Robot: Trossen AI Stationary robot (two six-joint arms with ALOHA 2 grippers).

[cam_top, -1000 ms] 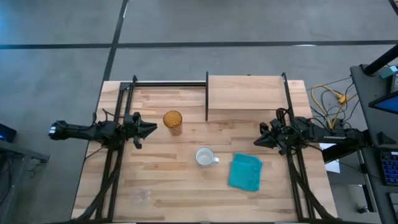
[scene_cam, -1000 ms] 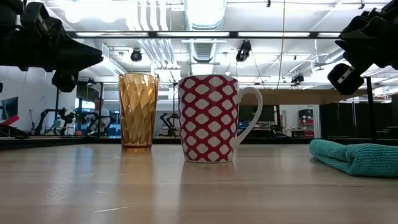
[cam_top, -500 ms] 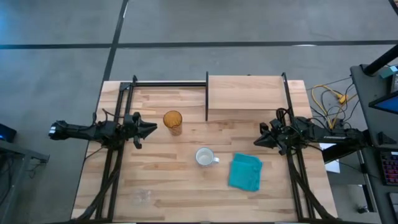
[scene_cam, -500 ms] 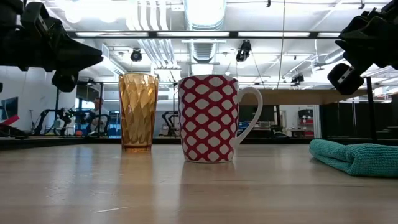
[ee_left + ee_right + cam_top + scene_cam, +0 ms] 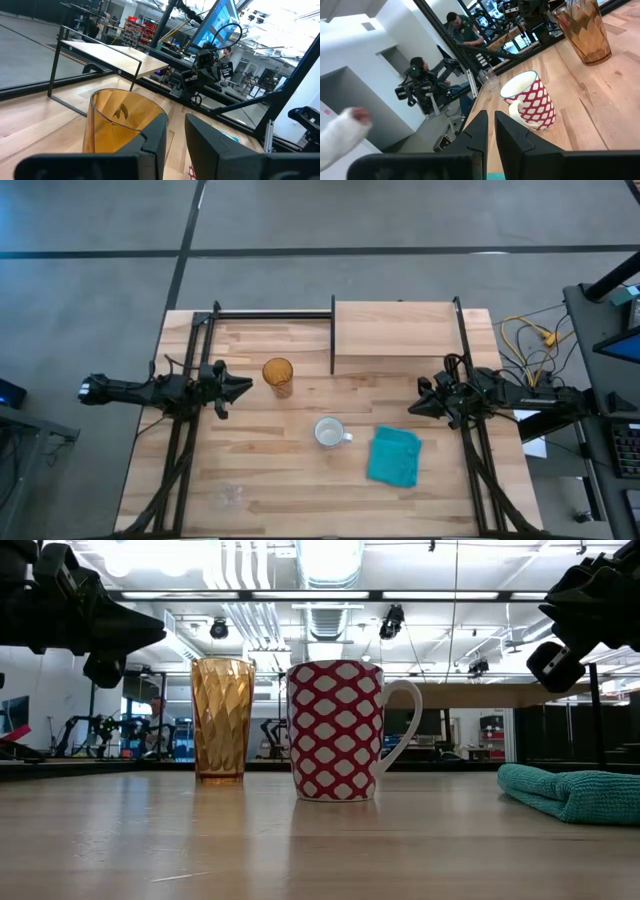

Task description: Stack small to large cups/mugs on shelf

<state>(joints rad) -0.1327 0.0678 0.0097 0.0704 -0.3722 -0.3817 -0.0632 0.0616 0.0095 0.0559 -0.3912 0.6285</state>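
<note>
The left arm reaches in level from the table's left edge, its left gripper (image 5: 240,386) pointing toward the table's middle with the fingers almost together — only a thin gap shows between them in the left wrist view — and gripping nothing. Just ahead of its tips stands the amber tumbler (image 5: 278,375), upright and apart from the fingers.

The right arm mirrors this pose from the table's right edge; the right gripper (image 5: 415,408) points back toward the middle, fingers likewise near-closed and empty. Ahead of it and a little nearer the front edge sits the red-and-white patterned mug (image 5: 329,432), handle turned toward this gripper. The teal cloth (image 5: 394,456) lies just beside the mug, in front of the right gripper and slightly below its line.

The wooden shelf (image 5: 396,329) stands behind the right gripper's reach, at the table's far edge — bare on top. The small clear glass cup (image 5: 229,494) sits near the front left corner, well apart from both grippers.
</note>
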